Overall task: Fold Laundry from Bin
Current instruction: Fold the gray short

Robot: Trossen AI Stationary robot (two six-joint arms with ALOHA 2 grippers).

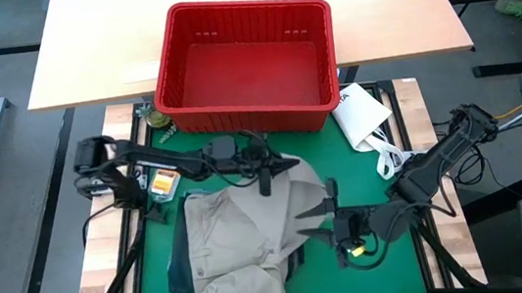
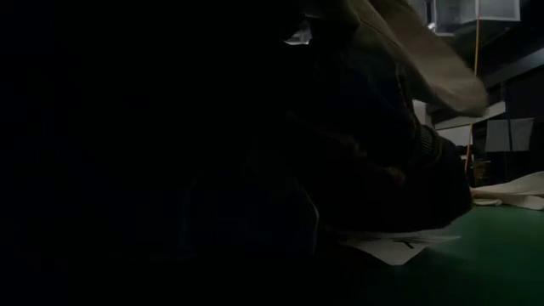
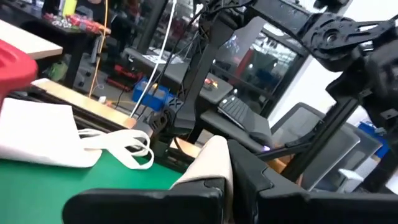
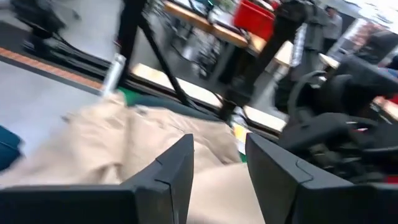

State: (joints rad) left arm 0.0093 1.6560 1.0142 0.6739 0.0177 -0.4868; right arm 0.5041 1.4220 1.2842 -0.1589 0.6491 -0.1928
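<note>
The tan khaki trousers [image 1: 237,238] lie crumpled on the green mat [image 1: 392,260], over a dark garment [image 1: 177,260]. The red bin [image 1: 247,64] stands at the far side, and no garment shows in it. My left gripper [image 1: 264,176] is at the trousers' far edge, shut on tan cloth [image 3: 208,158]. My right gripper [image 1: 331,212] is open at the trousers' right edge. Its fingers stand on either side of a tan fold [image 4: 214,193], and I cannot tell whether they touch it. In the low view, dark cloth fills most of the picture, with raised tan cloth [image 2: 425,59] at the top. My left gripper pinches a fold of the khaki trousers [image 3: 211,155] between its two fingers, at the garment's far edge. The fingers come in slanting from the table's left. The held part is raised, and the rest of the trousers lies on the mat.
A white packet with looped handles [image 1: 366,115] lies on the mat at the far right, beside the bin, and also shows in the left wrist view [image 3: 43,134]. A small orange item [image 1: 164,182] lies under the left arm. Bare green mat shows at the near right.
</note>
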